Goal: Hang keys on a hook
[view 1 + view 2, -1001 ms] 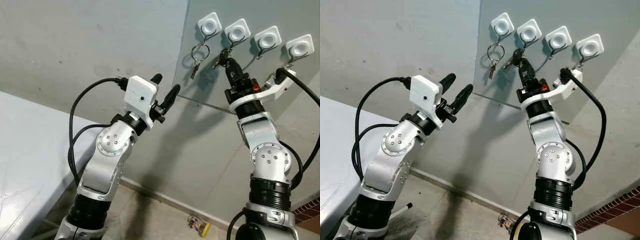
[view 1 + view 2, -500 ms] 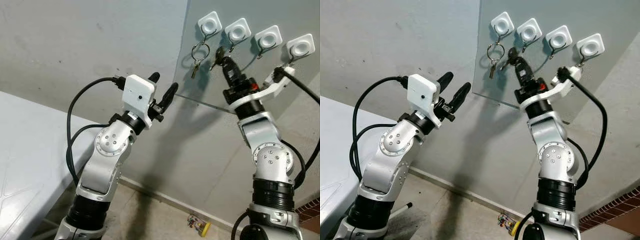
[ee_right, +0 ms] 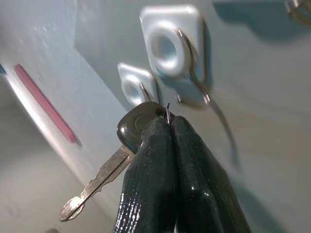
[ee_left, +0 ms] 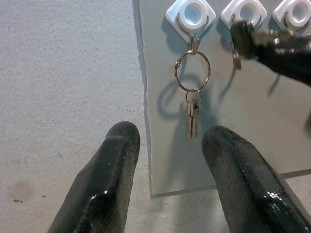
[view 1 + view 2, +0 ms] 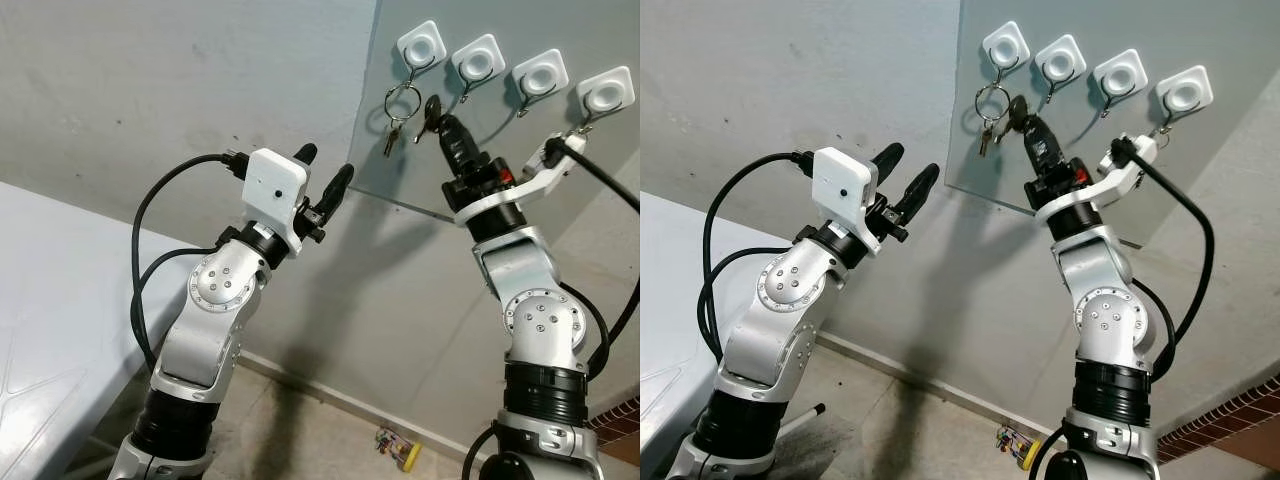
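Observation:
Four white square hooks sit in a row on a grey panel [image 5: 560, 170] on the wall. A metal key ring [image 5: 401, 100] with small keys [image 4: 193, 116] hangs from the leftmost hook [image 5: 418, 45]. My right gripper [image 5: 443, 122] is raised to the panel and shut on a black-headed key [image 3: 138, 127]. It holds the key just below and between the leftmost hook and the second hook [image 5: 476, 60], close beside the hanging ring. My left gripper [image 5: 327, 163] is open and empty, held off the panel's left edge and pointing at the ring.
A white table surface [image 5: 50, 290] lies at the lower left. A small yellow object [image 5: 397, 447] lies on the floor by the wall's base. Brickwork [image 5: 1240, 420] shows at the lower right. The third hook [image 5: 539, 75] and fourth hook [image 5: 605, 95] are bare.
My right gripper has carried the black key left and slightly up, from below the second hook toward the hanging ring. The left arm shifted a little left.

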Available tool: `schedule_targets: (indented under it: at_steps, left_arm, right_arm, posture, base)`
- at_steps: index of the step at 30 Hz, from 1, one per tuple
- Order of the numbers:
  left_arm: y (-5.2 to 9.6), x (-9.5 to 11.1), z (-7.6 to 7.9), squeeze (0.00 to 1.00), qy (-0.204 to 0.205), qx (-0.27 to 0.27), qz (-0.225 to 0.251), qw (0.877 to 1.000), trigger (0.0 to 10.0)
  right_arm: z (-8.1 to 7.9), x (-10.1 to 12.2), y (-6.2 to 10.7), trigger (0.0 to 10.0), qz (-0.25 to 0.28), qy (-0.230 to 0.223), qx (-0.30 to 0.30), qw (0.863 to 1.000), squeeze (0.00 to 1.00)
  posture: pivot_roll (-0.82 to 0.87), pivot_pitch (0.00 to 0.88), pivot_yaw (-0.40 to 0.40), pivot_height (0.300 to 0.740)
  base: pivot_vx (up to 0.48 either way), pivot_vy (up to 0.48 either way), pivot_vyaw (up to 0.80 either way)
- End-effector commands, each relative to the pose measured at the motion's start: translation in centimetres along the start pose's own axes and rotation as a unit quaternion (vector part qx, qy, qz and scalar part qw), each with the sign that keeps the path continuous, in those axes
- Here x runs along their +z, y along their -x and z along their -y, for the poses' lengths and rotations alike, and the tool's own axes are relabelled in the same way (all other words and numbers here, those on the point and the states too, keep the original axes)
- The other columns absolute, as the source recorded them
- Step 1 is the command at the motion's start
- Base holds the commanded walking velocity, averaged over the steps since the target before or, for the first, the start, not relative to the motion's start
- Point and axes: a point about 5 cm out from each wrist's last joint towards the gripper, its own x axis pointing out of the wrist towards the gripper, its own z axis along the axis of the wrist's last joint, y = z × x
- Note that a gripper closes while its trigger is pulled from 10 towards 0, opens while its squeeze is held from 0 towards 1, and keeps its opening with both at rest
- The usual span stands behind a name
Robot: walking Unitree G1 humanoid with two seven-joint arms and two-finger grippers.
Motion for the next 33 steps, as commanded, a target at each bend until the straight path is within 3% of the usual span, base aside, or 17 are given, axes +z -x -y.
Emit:
schedule_targets:
  at_steps: [1, 11, 18, 24, 26, 29, 33]
  left_arm:
    - [-0.2, 0.3, 0.1, 0.0, -0.002, -0.002, 0.005, 1.0, 10.0]
    - [-0.3, 0.4, 0.2, 0.0, -0.003, -0.004, 0.007, 1.0, 10.0]
    - [-0.3, 0.4, 0.1, 0.0, -0.005, -0.006, 0.009, 1.0, 10.0]
    - [-0.2, 0.5, 0.1, 0.0, -0.005, -0.005, 0.009, 1.0, 10.0]
    - [-0.2, 0.5, 0.0, 0.0, -0.003, -0.002, 0.009, 1.0, 10.0]
    - [-0.2, 0.6, 0.0, 0.0, -0.004, -0.002, 0.009, 1.0, 10.0]
    - [-0.2, 0.6, -0.1, 0.0, -0.003, -0.001, 0.009, 1.0, 10.0]
  right_arm:
    - [-0.6, 1.0, -0.2, 10.0, 0.025, -0.002, 0.018, 1.0, 0.0]
    - [-0.1, 1.4, -0.3, 10.0, 0.035, -0.028, 0.0, 0.999, 0.0]
    - [1.5, 0.7, 0.0, 10.0, 0.018, -0.099, -0.053, 0.994, 0.0]
    - [1.9, 0.4, 0.5, 10.0, 0.027, -0.088, -0.05, 0.994, 0.0]
    - [2.1, 0.5, 0.5, 10.0, 0.038, -0.129, -0.063, 0.989, 0.0]
    - [2.4, 0.4, 0.7, 10.0, 0.031, -0.107, -0.071, 0.991, 0.0]
    - [2.5, 0.4, 0.7, 10.0, 0.031, -0.109, -0.074, 0.991, 0.0]
  posture:
    - [0.01, 0.073, -0.075, 0.74]
    - [0.02, 0.064, -0.076, 0.74]
    - [0.02, 0.06, -0.074, 0.74]
    - [0.02, 0.064, -0.072, 0.74]
    - [0.02, 0.066, -0.072, 0.74]
    - [0.02, 0.069, -0.07, 0.74]
    - [0.02, 0.072, -0.07, 0.74]
  base:
    - [0.0, 0.0, 0.0]
    - [0.0, 0.0, 0.0]
    - [0.0, 0.0, 0.0]
    - [0.0, 0.0, 0.0]
    - [0.0, 0.0, 0.0]
    - [0.0, 0.0, 0.0]
    - [0.0, 0.0, 0.0]
